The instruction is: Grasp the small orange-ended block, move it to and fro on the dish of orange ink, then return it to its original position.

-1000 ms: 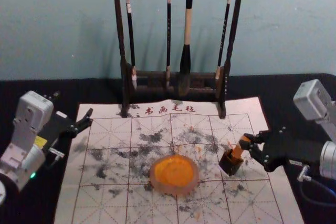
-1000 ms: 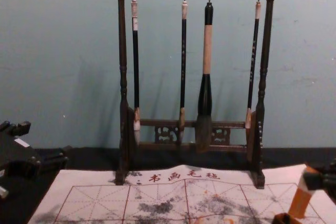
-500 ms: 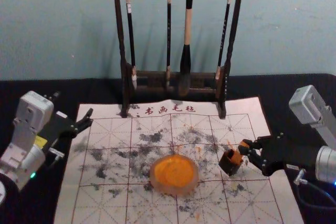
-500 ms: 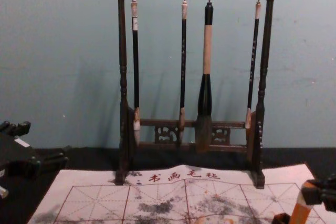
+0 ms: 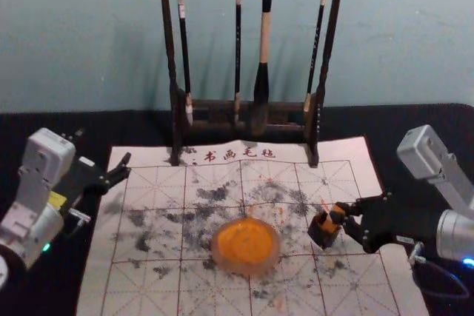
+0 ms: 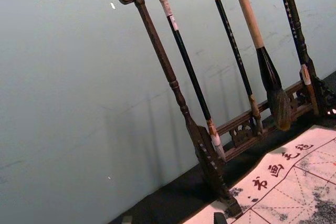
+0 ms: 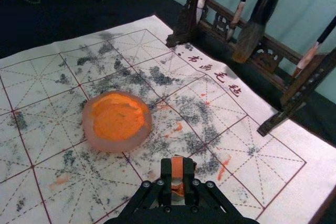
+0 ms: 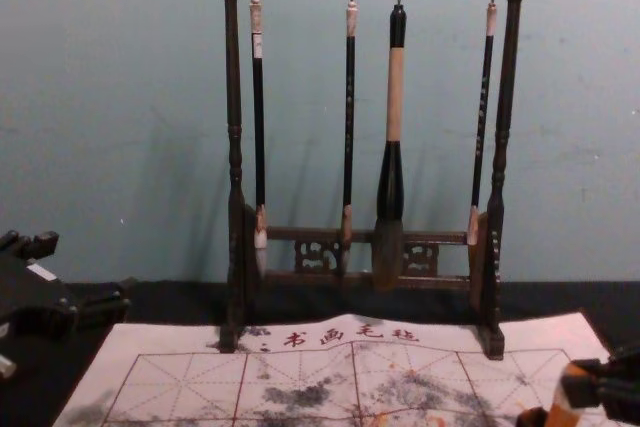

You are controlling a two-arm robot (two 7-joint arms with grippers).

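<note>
The right gripper (image 5: pixel 346 214) is shut on the orange-ended block (image 5: pixel 333 220), at the mouth of a small dark square holder (image 5: pixel 323 232). The block leans slightly; how deep its lower end sits is hidden. In the right wrist view, the right gripper (image 7: pixel 178 167) has the block (image 7: pixel 177 168) between its fingers. The dish of orange ink (image 5: pixel 246 246) lies left of the holder, apart from it. Parked beyond the mat's left side, the left gripper (image 5: pixel 103 147) is open and empty; the left wrist view shows the left gripper (image 6: pixel 173 219) with tips spread.
A dark wooden rack (image 5: pixel 247 125) with several hanging brushes stands at the mat's back edge. The ink-stained mat (image 5: pixel 155 292) lies on a black table (image 5: pixel 44 127), in front of a plain wall.
My right gripper has moved left and slightly down, carrying the block lower at the dark holder. The left arm, dish and rack have stayed put.
</note>
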